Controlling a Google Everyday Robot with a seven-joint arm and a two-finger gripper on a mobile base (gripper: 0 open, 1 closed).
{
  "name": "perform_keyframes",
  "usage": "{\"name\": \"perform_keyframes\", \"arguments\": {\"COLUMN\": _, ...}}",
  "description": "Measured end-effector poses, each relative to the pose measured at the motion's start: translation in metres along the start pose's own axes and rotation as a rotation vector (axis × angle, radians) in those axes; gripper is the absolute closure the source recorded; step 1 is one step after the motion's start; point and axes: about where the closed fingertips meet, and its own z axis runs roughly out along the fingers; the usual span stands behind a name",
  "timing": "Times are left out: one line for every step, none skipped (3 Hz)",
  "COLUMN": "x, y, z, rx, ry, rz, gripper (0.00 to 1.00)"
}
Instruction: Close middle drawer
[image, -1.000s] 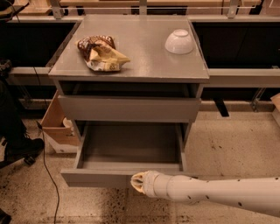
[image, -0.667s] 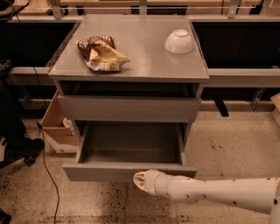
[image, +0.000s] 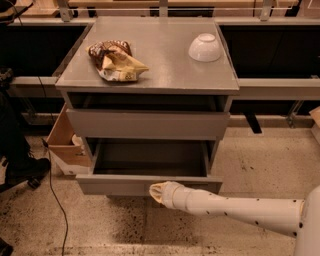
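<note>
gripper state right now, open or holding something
Gripper: at the front panel of the open drawer; it is closed.

No readable text anywhere; gripper (image: 156, 191) at front of middle drawer (image: 112, 184).

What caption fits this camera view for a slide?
Gripper at the front panel of the pulled-out middle drawer, chip bag and white bowl on the cabinet top.

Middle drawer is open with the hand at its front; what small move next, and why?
Probably push the hand straight toward the cabinet. The middle drawer is pulled well out, its inside showing, and the hand is at its front panel near the centre, so a level push should slide it in.
</note>
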Motion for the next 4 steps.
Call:
{"name": "perform_keyframes", "arguments": {"x": -0.002, "y": -0.031, "z": 0.012, "rx": 0.053, "ry": -0.020, "rz": -0.034, "gripper": 1.00}}
{"name": "perform_keyframes", "arguments": {"x": -0.013, "y": -0.067, "z": 0.035, "rx": 0.116, "ry": -0.061, "rz": -0.066, "gripper": 1.00}}
{"name": "perform_keyframes", "arguments": {"x": -0.022, "y": -0.085, "z": 0.050, "rx": 0.165, "ry": -0.094, "rz": -0.083, "gripper": 1.00}}
{"name": "perform_keyframes", "arguments": {"x": -0.032, "y": -0.101, "z": 0.065, "rx": 0.214, "ry": -0.123, "rz": -0.091, "gripper": 1.00}}
